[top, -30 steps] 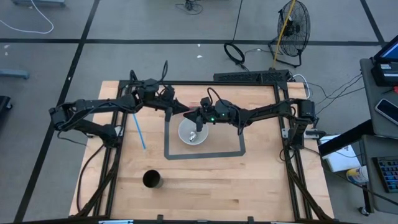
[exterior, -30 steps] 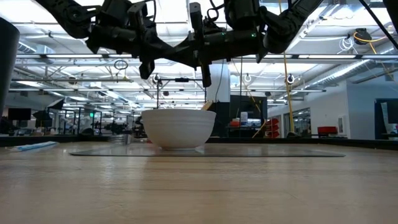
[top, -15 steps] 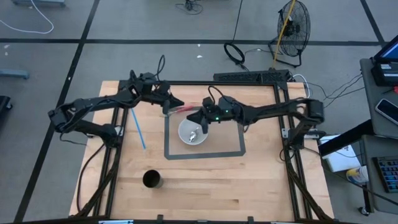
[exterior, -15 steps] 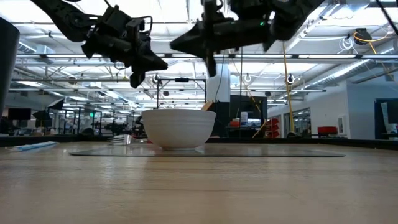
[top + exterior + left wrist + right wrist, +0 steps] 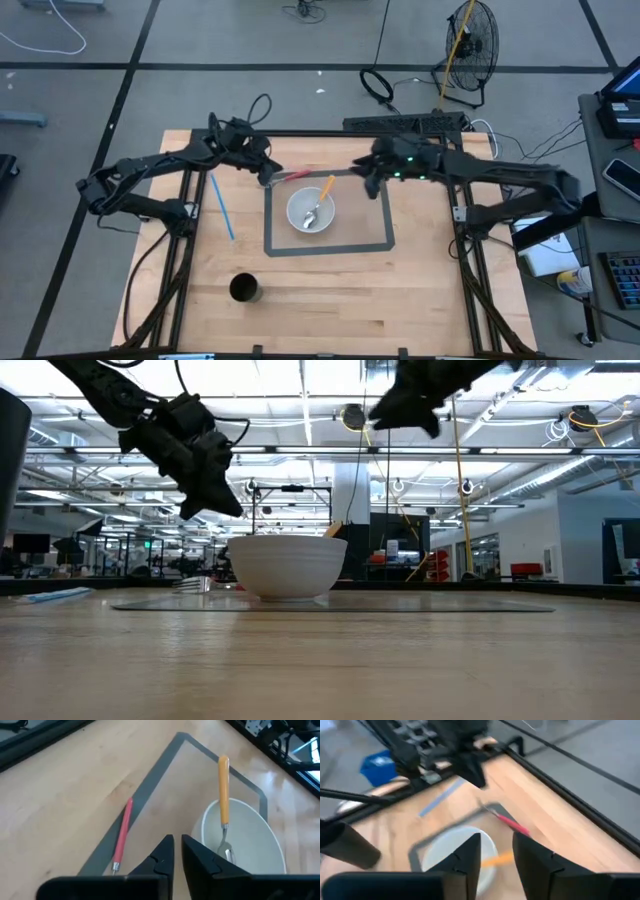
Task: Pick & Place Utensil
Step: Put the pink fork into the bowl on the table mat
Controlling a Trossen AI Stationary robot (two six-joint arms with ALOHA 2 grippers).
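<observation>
A red-handled fork (image 5: 297, 176) lies flat on the table across the far left corner of a grey tape outline (image 5: 380, 245); its handle (image 5: 122, 834) shows in the left wrist view. An orange-handled utensil (image 5: 321, 198) leans in a white bowl (image 5: 300, 222), metal head down and handle on the far rim. My left gripper (image 5: 266, 175) hovers just left of the fork, open by a narrow gap (image 5: 177, 842). My right gripper (image 5: 366, 180) hangs open (image 5: 497, 845) in the air, right of the bowl.
A blue straw-like stick (image 5: 221, 205) lies on the table's left part. A black cup (image 5: 245, 288) stands near the near edge, left of centre. The bowl (image 5: 287, 567) sits inside the tape outline. Bare wood (image 5: 420, 290) lies to the near right.
The red-handled fork, hidden from above a second ago, now shows beside the bowl. My right gripper has drawn back from over the bowl toward the table's right edge and risen, uncovering the orange handle. My left gripper has pulled away toward the left.
</observation>
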